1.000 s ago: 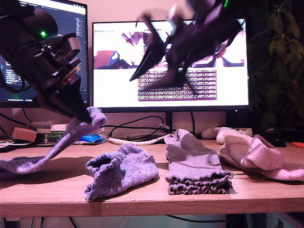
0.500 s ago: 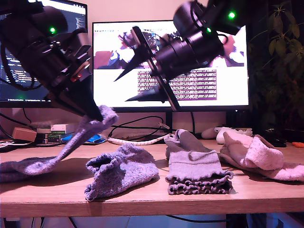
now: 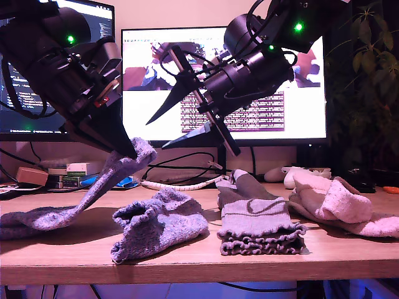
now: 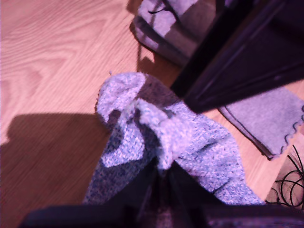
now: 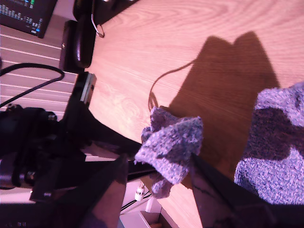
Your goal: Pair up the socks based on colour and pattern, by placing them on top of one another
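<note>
Since the earlier frames, the open-jawed arm has been lowered toward the middle of the desk (image 3: 56,249), while the held sock has been raised only slightly. One speckled blue-purple sock (image 3: 93,190) is clamped by its end in my first gripper (image 4: 159,173), jaws closed on the knit; its long axis slopes down to the exterior view's left, the far end resting on the wood. Its match, the second speckled sock (image 3: 159,224), lies crumpled on the desk just below the held end (towards the exterior view's right). My second gripper (image 3: 181,115) is held wide and empty above it. The first arm is judged nearer for the stacking. The grey socks (image 3: 259,227) and pink socks (image 3: 336,202) lie further towards the exterior view's right.
</note>
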Controlling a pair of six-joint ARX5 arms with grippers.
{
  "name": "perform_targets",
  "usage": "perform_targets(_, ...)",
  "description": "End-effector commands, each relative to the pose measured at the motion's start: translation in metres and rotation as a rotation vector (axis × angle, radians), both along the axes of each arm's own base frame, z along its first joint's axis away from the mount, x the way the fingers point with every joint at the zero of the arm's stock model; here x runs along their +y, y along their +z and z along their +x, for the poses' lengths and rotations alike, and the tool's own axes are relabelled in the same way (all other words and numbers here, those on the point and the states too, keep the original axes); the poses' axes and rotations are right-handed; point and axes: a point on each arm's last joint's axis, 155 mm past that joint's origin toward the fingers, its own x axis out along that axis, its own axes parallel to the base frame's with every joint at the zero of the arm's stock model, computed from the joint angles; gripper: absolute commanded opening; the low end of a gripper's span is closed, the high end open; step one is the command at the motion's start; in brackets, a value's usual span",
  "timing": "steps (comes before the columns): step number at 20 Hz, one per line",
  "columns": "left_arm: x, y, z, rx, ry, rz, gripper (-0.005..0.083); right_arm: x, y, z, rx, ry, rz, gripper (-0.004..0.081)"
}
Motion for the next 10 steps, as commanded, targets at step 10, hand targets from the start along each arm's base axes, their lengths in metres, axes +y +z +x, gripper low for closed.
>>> perform_targets(10,-0.009,0.006,-0.008,-0.012,-0.030,-0.016,-0.0024,0.015,-0.021,0.002,0.043,0.010,0.026,0.0366)
